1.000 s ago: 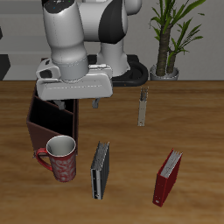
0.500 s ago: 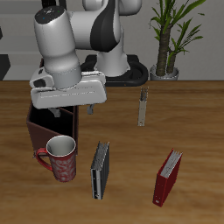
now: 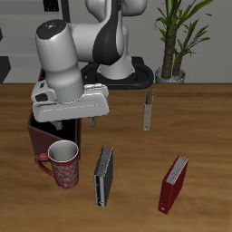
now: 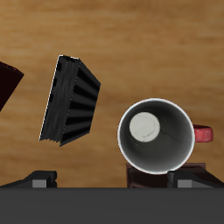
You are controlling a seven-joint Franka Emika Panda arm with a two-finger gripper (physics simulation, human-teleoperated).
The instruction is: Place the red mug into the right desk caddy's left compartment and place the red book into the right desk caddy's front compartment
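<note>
Hovering above the mug point(image 4: 158, 132), lining up a grasp.
Gripper point(image 3: 74, 120) holds nothing; it is wide open. The mug stands upright against the caddy point(image 3: 43, 136), not yet inside; red book point(image 3: 173, 183) waits well apart, beyond the dark book point(image 4: 70, 99).

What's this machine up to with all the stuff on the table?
A white robot arm hangs its pincer over a red speckled mug, which stands upright on the wooden table in front of a dark maroon box organiser. Nothing is gripped yet; the pincer is open. A dark grey book stands beside the mug, and a thin red hardcover book stands farther along, untouched.
</note>
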